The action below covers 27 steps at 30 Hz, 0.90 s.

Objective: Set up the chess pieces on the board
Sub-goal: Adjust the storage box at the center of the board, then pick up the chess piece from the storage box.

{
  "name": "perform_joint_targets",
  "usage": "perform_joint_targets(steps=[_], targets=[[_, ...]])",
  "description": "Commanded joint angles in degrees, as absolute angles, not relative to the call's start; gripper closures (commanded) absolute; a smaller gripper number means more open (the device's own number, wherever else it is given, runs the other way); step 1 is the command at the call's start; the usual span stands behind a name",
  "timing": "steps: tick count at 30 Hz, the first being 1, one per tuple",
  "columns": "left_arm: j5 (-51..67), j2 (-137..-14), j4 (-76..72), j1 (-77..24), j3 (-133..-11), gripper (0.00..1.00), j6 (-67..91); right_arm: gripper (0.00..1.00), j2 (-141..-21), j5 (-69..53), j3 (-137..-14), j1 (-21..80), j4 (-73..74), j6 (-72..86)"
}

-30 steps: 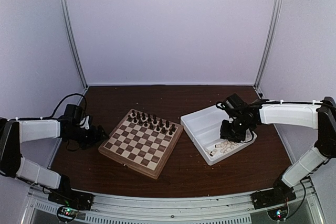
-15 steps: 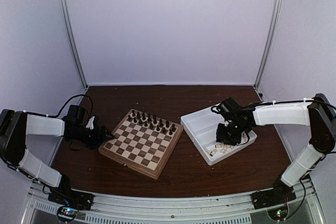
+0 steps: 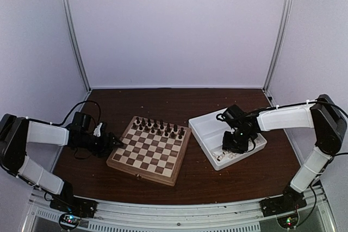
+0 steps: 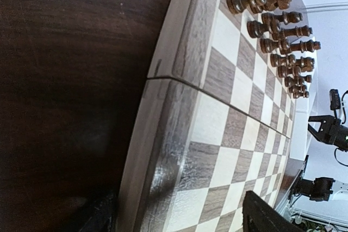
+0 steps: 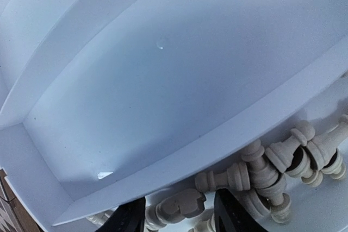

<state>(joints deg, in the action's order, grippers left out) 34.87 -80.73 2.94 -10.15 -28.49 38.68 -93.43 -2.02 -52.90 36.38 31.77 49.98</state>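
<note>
The board (image 3: pixel 148 153) lies left of centre, with dark pieces (image 3: pixel 157 127) in its two far rows and none of the cream chess pieces on it. The cream chess pieces (image 3: pixel 224 156) lie heaped in the near compartment of a white tray (image 3: pixel 209 129). My left gripper (image 3: pixel 112 144) is open at the board's left edge. In the left wrist view one finger is over the table and the other over the board (image 4: pixel 239 91). My right gripper (image 5: pixel 181 220) is open low in the tray, and a cream knight (image 5: pixel 182 206) lies between its fingers, which are not closed on it.
A raised divider (image 5: pixel 217 145) splits the tray, and its far compartment (image 5: pixel 163 69) holds nothing. More cream pieces (image 5: pixel 277 161) are piled right of my right gripper. The dark pieces (image 4: pixel 272 31) crowd the board's far side. White walls with metal posts enclose the dark table (image 3: pixel 179 101).
The board has turned and shifted right as my left gripper moved in against its left edge. My right gripper has dropped toward the heap of cream pieces and opened slightly.
</note>
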Motion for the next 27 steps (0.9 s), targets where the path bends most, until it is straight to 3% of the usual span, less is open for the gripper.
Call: perform_joint_targets(steps=[1,8,12,20,23,27], targets=[[35.9,-77.7,3.2,-11.1,-27.9,0.21,39.3,0.51,-95.9,-1.2,-51.9,36.8,30.6,50.8],[30.4,-70.8,11.8,-11.1,-30.7,0.18,36.1,0.5,-96.5,-2.6,-52.0,37.0,29.2,47.5],[29.1,-66.9,16.0,-11.1,-32.4,0.16,34.2,0.44,-96.7,-2.7,-52.5,37.6,30.9,44.6],[29.0,-62.7,18.6,-11.1,-33.9,0.15,32.9,0.56,-93.2,-2.2,-52.5,38.5,32.6,44.2],[29.0,-62.5,19.1,-11.1,-34.2,0.15,32.5,0.66,-92.0,-1.8,-52.6,38.5,32.4,44.2],[29.3,-62.3,19.9,-11.1,-34.6,0.15,32.1,0.68,-90.8,-1.8,-52.4,38.6,32.0,44.4]])
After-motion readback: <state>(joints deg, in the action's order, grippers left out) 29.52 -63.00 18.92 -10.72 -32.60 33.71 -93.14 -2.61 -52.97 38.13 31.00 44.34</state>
